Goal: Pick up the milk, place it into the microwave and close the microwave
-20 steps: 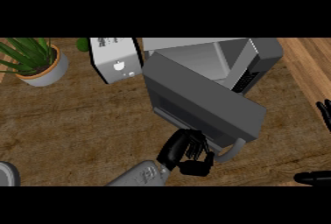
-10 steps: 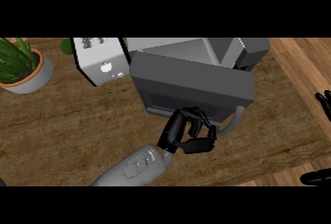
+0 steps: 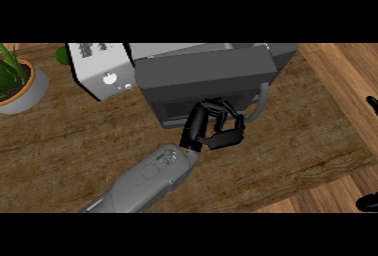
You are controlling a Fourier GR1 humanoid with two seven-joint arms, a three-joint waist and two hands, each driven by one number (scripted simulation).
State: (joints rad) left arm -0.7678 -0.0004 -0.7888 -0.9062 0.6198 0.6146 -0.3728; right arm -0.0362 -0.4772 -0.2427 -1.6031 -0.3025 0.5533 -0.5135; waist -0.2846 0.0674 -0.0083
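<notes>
Left hand (image 3: 214,127) is dead centre, fingers curled in on themselves with nothing inside them that I can see, knuckles up against the lower part of the microwave door (image 3: 207,75). Its grey forearm (image 3: 144,180) trails off toward 7 o'clock.

The door stands at 12 o'clock from the hand and looks all but shut against the microwave (image 3: 192,48); whether a gap remains, I cannot tell from up here. The curved handle (image 3: 260,102) sits at 2 o'clock, just beside the hand, ungripped. The milk? Nowhere in view (if it is in, it is behind that door). I read this as the closing push, close to done.

Now the dangers. The curled hand could slide off the door's lower edge. It could catch the handle on the way out and pull the door open. Or the push could shove the whole oven back instead of latching it.

At 11 o'clock is a pale toaster. A potted plant (image 3: 15,82) sits at 9 o'clock on the dark wood counter (image 3: 88,135). Paler planks (image 3: 339,75) lie at 3 o'clock, where scraps of the right hand (image 3: 373,106) show; its state I cannot tell.
</notes>
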